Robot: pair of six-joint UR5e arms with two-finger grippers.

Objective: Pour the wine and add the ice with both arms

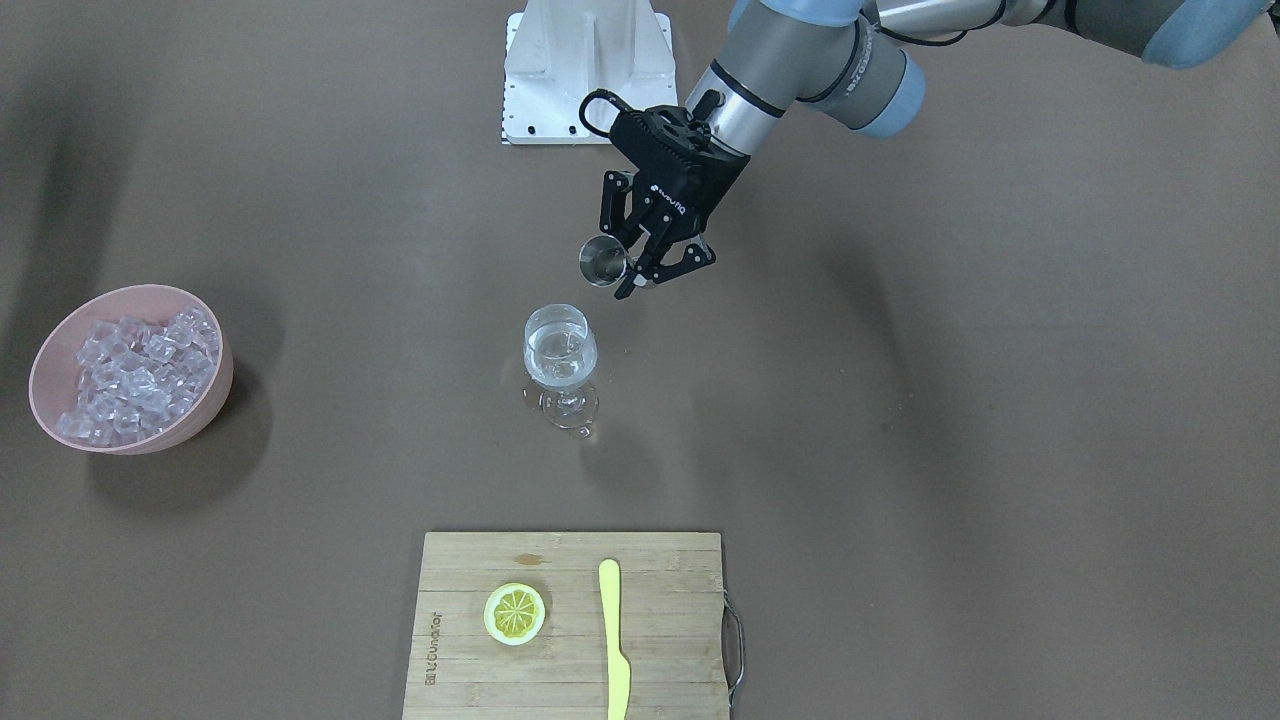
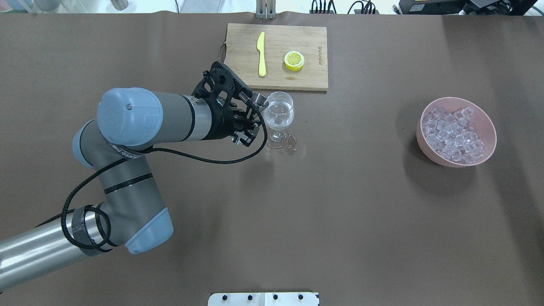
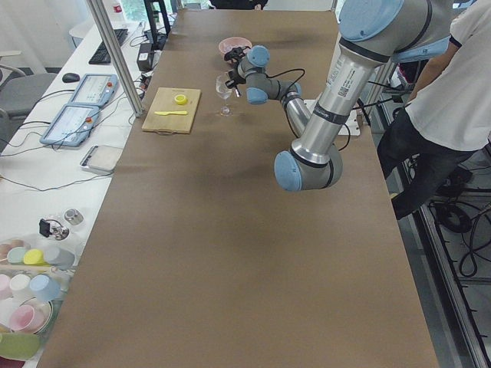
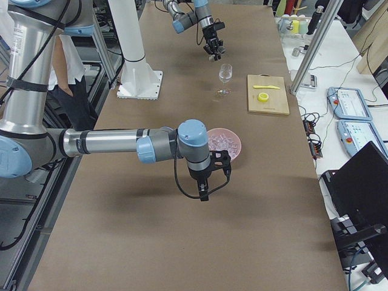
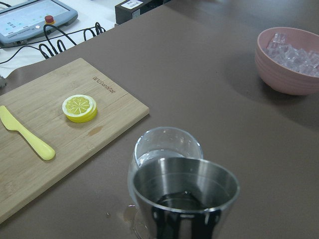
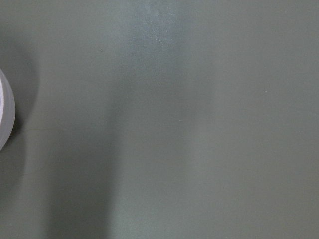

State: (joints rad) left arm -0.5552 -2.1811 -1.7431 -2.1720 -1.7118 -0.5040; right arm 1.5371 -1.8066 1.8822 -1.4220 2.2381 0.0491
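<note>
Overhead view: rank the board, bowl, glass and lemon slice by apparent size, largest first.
1. Board
2. Bowl
3. Glass
4. Lemon slice, clearly the smallest

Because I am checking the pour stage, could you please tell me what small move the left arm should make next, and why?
Probably move the left gripper forward, bringing the steel cup closer to the wine glass. The glass already holds clear liquid, the cup hangs close to its rim, and the ice cubes lie in the pink bowl.
</note>
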